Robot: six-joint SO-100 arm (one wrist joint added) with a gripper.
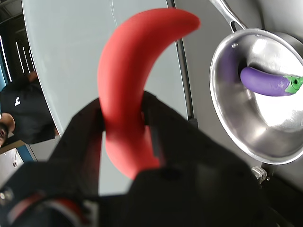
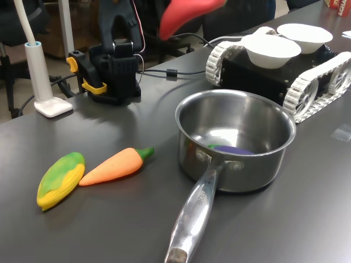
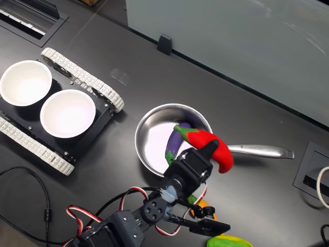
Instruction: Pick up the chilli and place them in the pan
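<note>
The chilli is pinched in the gripper in the air beside the pan, its stem end clear of the jaws. One purple eggplant lies in the pan; two white bowls sit on a tracked vehicle, and one carrot lies beside one corn cob.

You see a dark table carrying the pan, a carrot, a corn cob, a tracked vehicle and a lamp base.
</note>
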